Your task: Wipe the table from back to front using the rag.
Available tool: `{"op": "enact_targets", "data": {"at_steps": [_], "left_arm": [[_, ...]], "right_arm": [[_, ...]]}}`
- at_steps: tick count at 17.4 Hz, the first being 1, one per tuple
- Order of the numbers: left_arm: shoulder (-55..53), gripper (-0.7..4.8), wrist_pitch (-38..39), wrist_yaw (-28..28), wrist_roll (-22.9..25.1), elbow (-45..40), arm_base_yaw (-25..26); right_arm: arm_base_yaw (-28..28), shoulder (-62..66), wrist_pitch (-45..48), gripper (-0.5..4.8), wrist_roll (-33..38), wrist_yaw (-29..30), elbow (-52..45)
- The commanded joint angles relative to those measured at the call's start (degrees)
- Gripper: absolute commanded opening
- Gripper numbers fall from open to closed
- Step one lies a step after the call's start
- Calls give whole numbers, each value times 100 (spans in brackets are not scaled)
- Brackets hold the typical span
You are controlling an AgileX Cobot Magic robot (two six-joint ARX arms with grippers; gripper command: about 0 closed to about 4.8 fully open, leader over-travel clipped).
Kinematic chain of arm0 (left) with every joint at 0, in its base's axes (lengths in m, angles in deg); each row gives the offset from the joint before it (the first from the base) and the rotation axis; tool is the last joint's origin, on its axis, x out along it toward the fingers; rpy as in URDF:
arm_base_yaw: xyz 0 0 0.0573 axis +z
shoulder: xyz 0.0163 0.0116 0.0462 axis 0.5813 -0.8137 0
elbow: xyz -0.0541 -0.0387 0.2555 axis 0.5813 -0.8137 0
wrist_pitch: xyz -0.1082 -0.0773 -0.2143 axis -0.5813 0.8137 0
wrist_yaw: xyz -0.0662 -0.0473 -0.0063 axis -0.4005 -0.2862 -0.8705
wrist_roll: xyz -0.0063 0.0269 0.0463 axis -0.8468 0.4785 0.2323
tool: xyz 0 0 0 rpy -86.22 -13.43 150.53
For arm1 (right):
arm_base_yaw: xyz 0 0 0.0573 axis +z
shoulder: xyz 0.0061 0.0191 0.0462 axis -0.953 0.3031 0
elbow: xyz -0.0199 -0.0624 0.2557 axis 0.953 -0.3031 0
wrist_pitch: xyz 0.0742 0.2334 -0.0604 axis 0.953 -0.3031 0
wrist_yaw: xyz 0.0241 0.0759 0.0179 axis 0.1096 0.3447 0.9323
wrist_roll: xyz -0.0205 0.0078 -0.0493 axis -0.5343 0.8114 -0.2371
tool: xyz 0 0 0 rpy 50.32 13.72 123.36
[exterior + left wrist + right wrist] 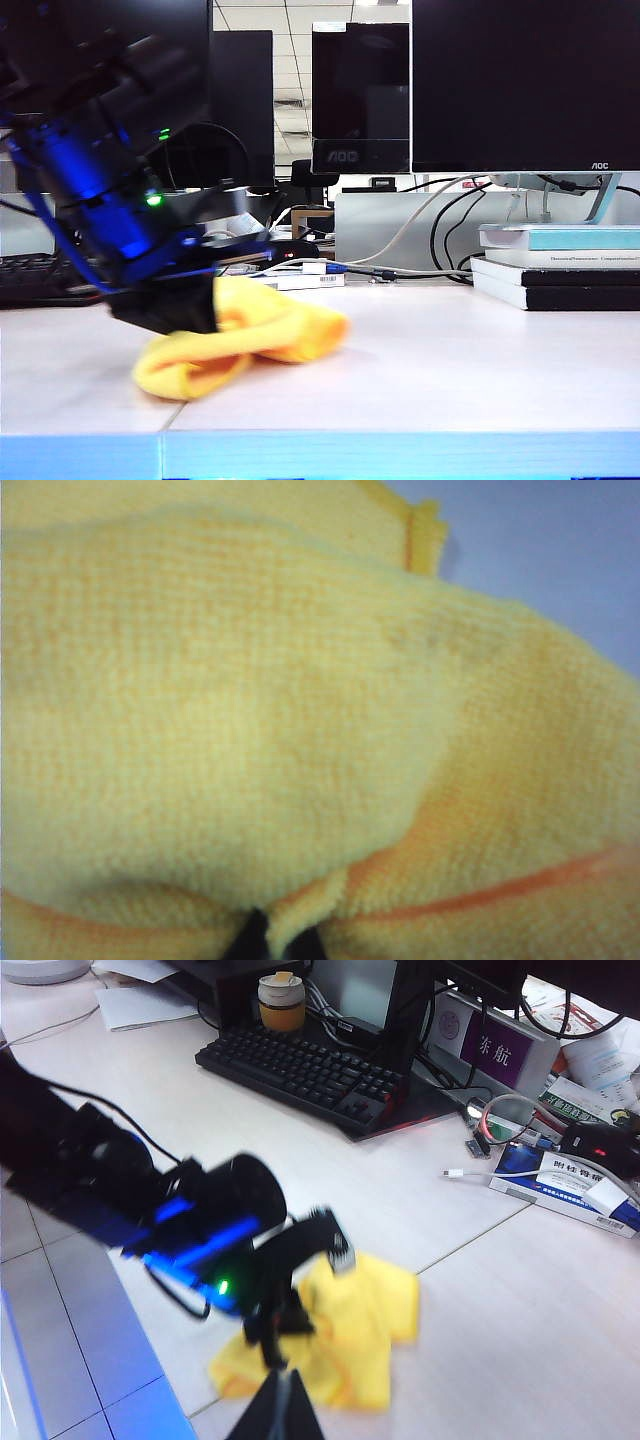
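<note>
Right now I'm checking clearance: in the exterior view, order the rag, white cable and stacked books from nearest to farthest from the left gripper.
1. Rag: clamped in the left gripper, front left.
2. White cable: behind, mid-table.
3. Stacked books: far right.

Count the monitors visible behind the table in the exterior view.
4: a large monitor at back right, a smaller AOC screen at centre, a dark monitor left of it, and another large one at far left behind the arm. The left arm may hide others.

Office or computer lab. Dark monitors (525,85) in a row on a pale desk (450,370), black keyboard (305,1070), stacked books (560,265), loose cables (420,235), papers (140,1005); suspended tile ceiling with panel lights behind.
</note>
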Motion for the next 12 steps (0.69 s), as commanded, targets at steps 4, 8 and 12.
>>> {"op": "enact_targets", "data": {"at_steps": [4,8,12], "left_arm": [[-485,-6,116,-83,466,361,352],[-1502,-6,487,-98,476,1580,396],[-2286,-6,664,-98,476,2715,463]], "right_arm": [[0,-9,81,-1,24,-15,31],[0,-11,79,-1,31,-15,33],[0,-11,74,-1,177,-13,31]]}}
